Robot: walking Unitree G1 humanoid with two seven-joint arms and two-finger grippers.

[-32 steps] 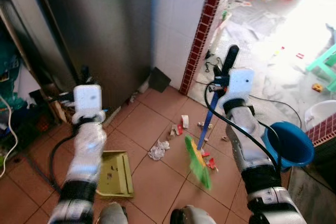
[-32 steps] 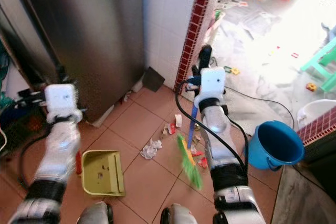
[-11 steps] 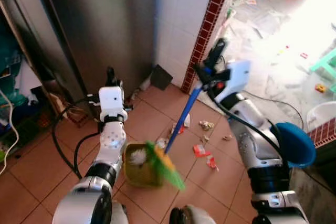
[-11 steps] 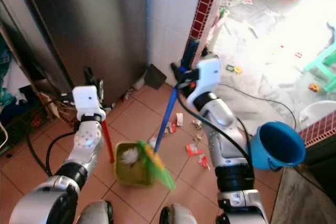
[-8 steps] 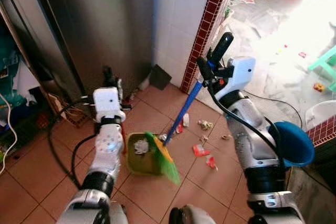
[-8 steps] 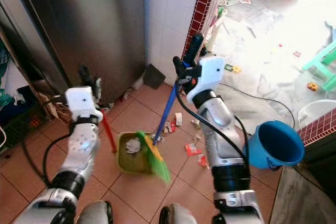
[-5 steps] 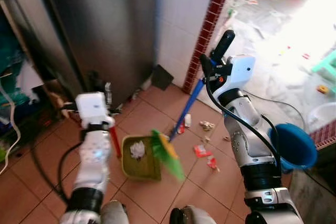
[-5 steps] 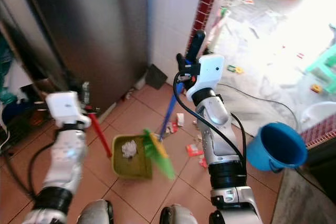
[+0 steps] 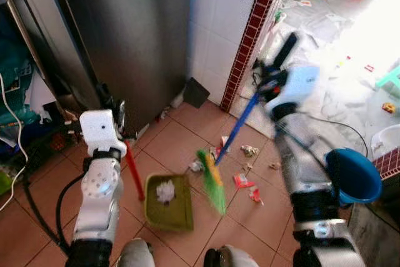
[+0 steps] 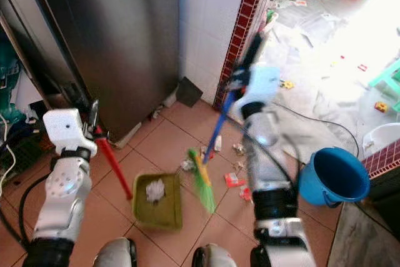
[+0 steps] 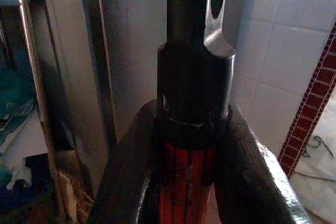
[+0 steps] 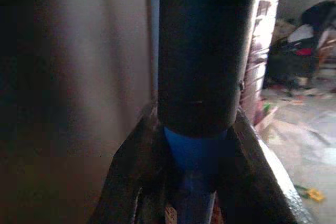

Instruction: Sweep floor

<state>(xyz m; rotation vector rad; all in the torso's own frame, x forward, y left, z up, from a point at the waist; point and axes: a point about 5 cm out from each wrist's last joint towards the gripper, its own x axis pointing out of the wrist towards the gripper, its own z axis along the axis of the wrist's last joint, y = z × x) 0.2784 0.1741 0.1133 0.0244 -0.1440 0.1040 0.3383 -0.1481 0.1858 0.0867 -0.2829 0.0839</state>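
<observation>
One paper wad in dustpan (image 10: 157, 201), held by left gripper (image 11: 191, 150) clenched on red handle. Right gripper (image 12: 194, 145) clamped on broom (image 10: 212, 148). Scraps (image 9: 244, 181) right of broom unswept; roughly half done.

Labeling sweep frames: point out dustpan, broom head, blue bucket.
dustpan (image 10: 159, 207), right eye view, bare green tray floor.
broom head (image 10: 202, 191), right eye view, middle of green bristles.
blue bucket (image 9: 356, 178), left eye view, inner wall.

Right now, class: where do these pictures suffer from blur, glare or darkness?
Both eye views: the right arm and broom smear with motion blur, and the sunlit floor behind is overexposed. Right wrist view: dim and soft. Left wrist view: sharper, the red dustpan handle clear.
</observation>
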